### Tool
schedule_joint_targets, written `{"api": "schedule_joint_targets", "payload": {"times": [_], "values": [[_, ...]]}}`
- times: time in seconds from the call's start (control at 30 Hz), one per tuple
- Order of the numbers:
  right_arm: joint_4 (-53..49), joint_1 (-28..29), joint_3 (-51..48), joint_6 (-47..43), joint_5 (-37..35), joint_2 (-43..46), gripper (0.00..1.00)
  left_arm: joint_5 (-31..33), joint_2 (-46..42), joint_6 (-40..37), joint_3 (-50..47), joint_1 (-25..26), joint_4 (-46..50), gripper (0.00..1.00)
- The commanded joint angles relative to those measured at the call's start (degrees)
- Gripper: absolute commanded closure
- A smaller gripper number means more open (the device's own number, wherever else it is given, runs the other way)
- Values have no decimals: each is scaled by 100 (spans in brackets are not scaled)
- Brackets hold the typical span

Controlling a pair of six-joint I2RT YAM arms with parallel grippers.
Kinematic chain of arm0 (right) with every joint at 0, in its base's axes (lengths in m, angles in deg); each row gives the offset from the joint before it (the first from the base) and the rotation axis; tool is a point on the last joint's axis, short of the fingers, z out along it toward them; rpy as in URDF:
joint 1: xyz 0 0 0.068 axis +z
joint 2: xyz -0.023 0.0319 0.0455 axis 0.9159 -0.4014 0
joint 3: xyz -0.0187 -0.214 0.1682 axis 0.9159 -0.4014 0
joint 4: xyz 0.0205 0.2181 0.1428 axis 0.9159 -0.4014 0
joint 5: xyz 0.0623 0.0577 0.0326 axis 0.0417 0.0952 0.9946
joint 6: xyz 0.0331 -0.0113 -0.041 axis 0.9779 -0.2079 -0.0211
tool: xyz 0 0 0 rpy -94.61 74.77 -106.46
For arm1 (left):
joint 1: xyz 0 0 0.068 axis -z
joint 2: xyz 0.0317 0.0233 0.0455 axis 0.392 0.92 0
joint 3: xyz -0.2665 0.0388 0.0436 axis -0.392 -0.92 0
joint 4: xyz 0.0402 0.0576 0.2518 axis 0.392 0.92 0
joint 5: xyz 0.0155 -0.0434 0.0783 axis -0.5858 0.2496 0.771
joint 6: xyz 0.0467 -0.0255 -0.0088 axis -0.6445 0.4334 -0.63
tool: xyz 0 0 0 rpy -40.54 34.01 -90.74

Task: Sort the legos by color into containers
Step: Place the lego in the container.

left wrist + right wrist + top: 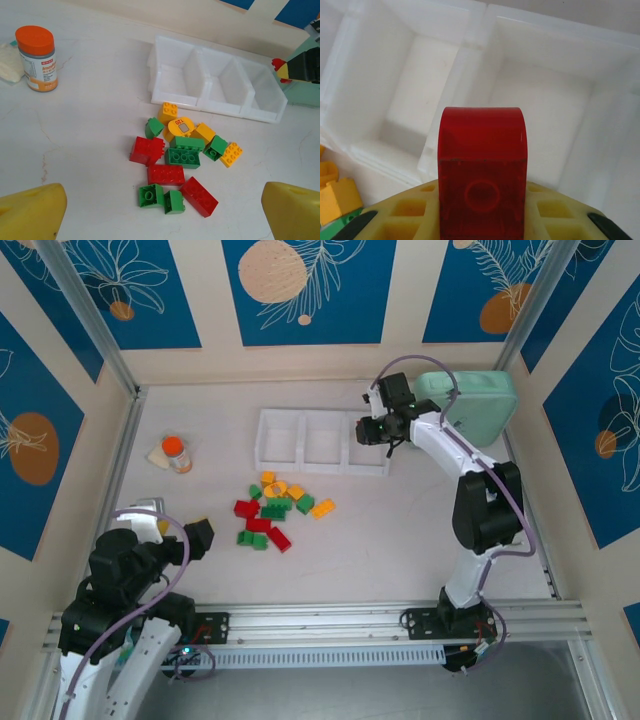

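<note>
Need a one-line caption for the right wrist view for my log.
Right gripper holding a red lego over the empty compartments of the white tray.

A robotics lab cell: a white tabletop [400,550] boxed in by blue leaf-print wall panels [330,300], aluminium frame posts [90,320], and a metal rail [330,620] carrying the left arm [120,580] and right arm [480,510]

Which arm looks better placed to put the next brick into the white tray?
Right. The right gripper holds a red brick just above a compartment of the white tray. The left gripper is open and empty, back by its base, far from the tray.
</note>
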Motion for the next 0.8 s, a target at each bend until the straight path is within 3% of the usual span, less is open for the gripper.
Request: {"api": "schedule_joint_targets", "payload": {"times": [0.0,0.3,0.47,0.77], "values": [[-200,46,235,235,75,-288,88,49,-29,-20,-42,42,-172,1],[98,-146,348,328,218,-709,76,135,-14,-13,-16,34,-120,1],[-237,-92,528,507,179,-696,48,96,-134,-36,-52,20,-185,1],[-683,46,192,991,135,260,28,-554,726,-168,-43,7,-262,1]]}}
